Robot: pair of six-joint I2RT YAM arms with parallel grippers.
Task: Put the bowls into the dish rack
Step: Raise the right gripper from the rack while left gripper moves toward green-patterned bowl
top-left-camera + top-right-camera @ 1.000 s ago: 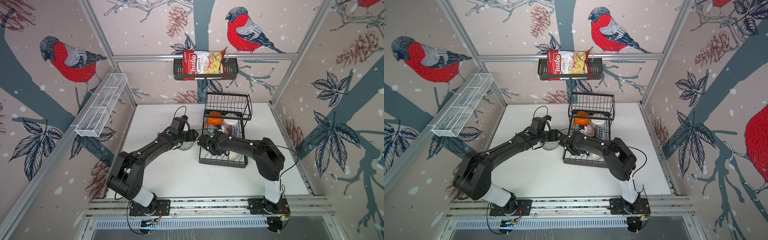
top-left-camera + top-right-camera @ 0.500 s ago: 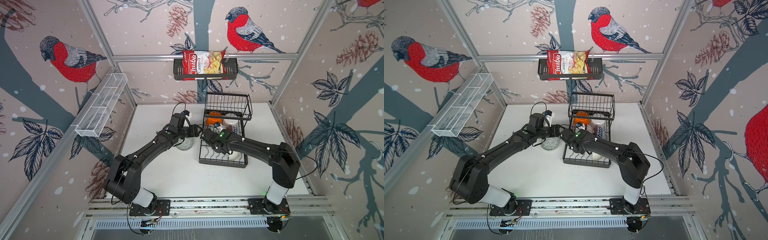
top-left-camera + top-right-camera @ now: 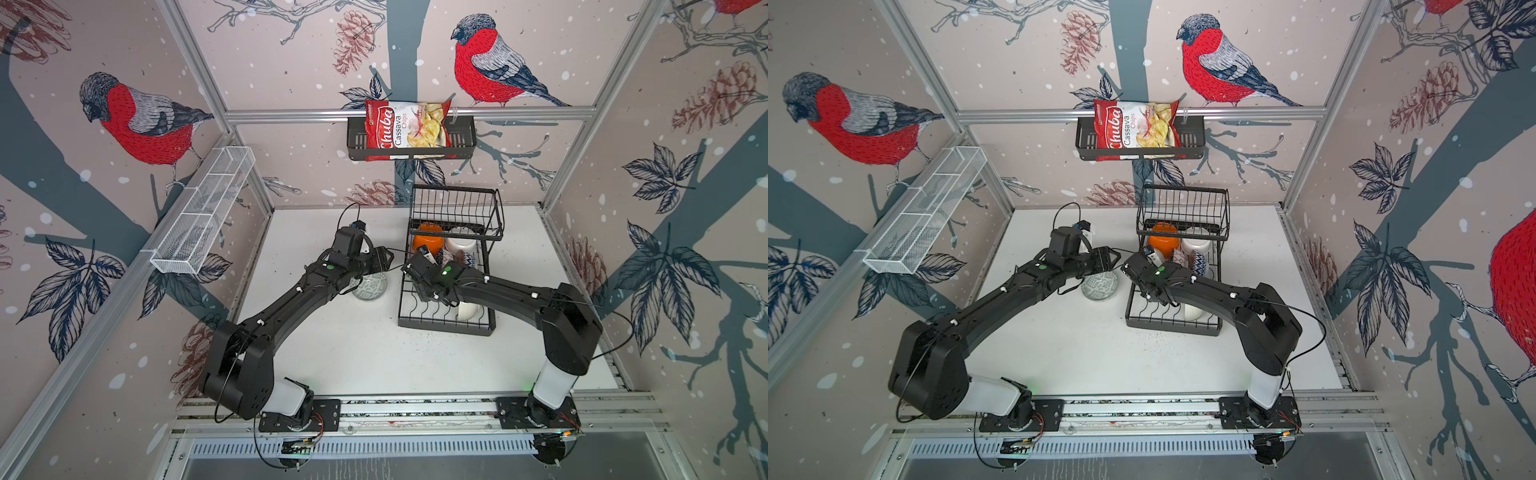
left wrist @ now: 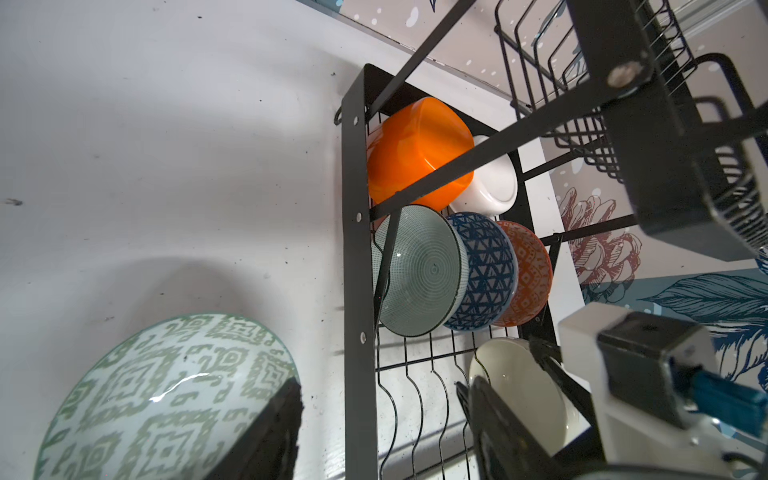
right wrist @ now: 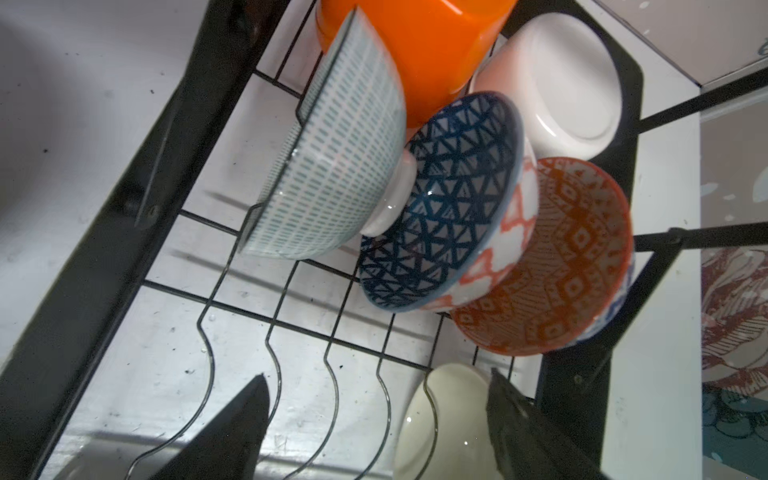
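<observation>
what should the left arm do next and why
Probably lower the left gripper so its open jaws straddle the rim of the green bowl. That bowl sits alone on the table beside the rack, which already holds six others, and in the left wrist view it lies outside the jaws, not between them.

- Dish rack [image 3: 446,330] sits on the table [image 3: 353,357], right of centre.
- Lone bowl [image 3: 371,286] on the table, just left of the rack.
- In the rack: two bowls [image 4: 415,153] at the back under the raised basket [image 3: 455,208], a row of three bowls [image 4: 424,270] before them, and a front bowl [image 3: 468,311] toward the right.
- Behind and above: chip bag [image 3: 405,129] in the wall basket [image 3: 463,139].
</observation>
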